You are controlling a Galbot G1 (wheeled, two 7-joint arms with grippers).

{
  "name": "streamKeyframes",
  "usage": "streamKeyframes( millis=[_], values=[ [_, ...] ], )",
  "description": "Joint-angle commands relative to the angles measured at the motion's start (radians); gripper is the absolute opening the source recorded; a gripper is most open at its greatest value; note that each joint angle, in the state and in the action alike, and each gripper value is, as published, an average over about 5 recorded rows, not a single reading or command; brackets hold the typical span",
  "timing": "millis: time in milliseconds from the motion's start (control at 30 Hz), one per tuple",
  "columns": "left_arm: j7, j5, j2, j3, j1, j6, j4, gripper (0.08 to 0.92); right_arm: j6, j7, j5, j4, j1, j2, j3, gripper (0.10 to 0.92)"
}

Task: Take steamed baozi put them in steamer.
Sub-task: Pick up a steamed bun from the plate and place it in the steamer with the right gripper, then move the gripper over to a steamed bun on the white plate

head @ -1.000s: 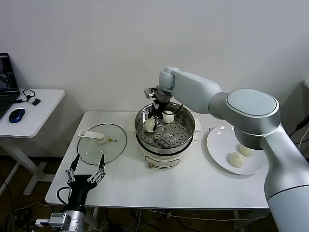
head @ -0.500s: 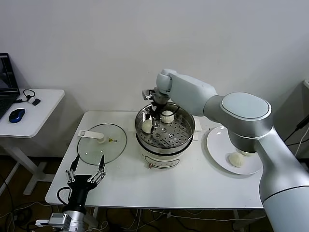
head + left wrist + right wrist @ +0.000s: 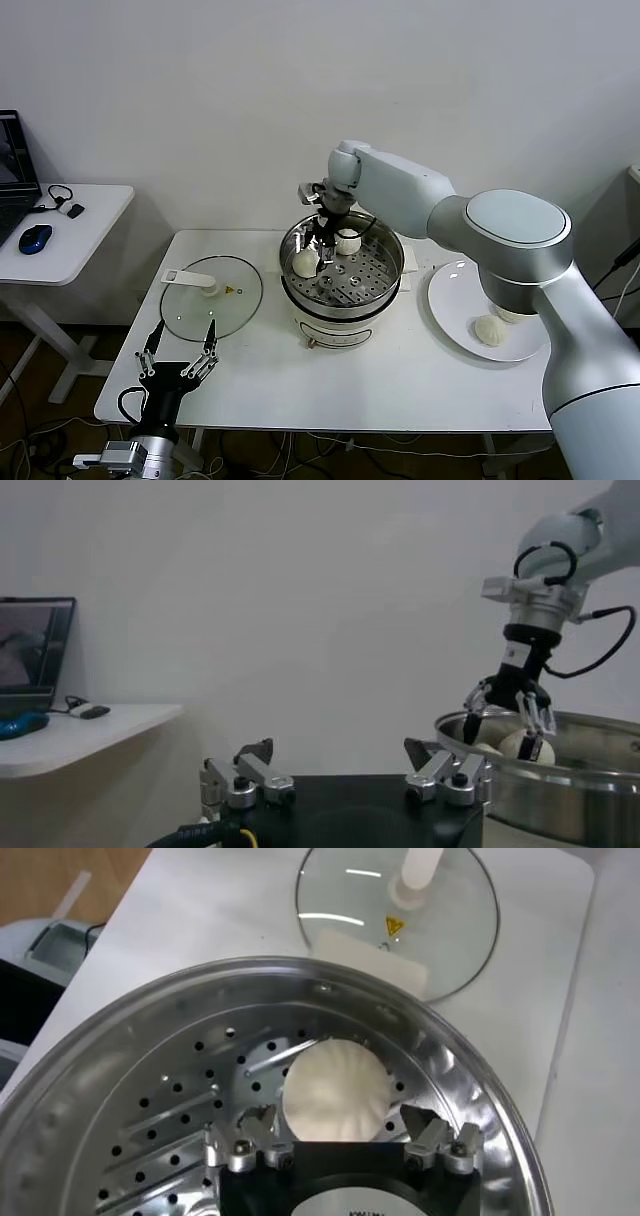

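releasing a bun in the steamer

hovering over the round shiny stainless-steel steamer [image 3: 342, 262], the right gripper [image 3: 318, 243] had its jaws spread wide around a cream-white domed baozi [image 3: 335, 1091] resting on the perforated floor. another sat beside it; two lay on the white round plate [image 3: 450, 308]. the left gripper [image 3: 180, 352] waited low, jaws open.

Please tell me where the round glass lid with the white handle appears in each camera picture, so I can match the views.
Head view: the flat round glass lid with white handle lies on the white table, on the robot's left of the shiny stainless-steel steamer.
Left wrist view: not in it.
Right wrist view: the lid lies beyond the steamer's rim.
Shared landmark: the steamer, also seen from the left wrist.
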Motion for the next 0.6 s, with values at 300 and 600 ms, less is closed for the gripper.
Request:
streamKeyframes(
  millis=[300, 600],
  values=[
    [0.0, 0.01, -0.001, 0.013, -0.013, 0.006, 0.005, 0.823, -0.003, -0.014, 0.152, 0.435, 0.303, -0.412, -0.129, 0.823],
    [-0.002, 0.01, 0.001, 0.02, -0.002, 0.004, 0.001, 0.823, 0.036, -0.032, 0.09, 0.471, 0.349, -0.607, -0.171, 0.823]
  ],
)
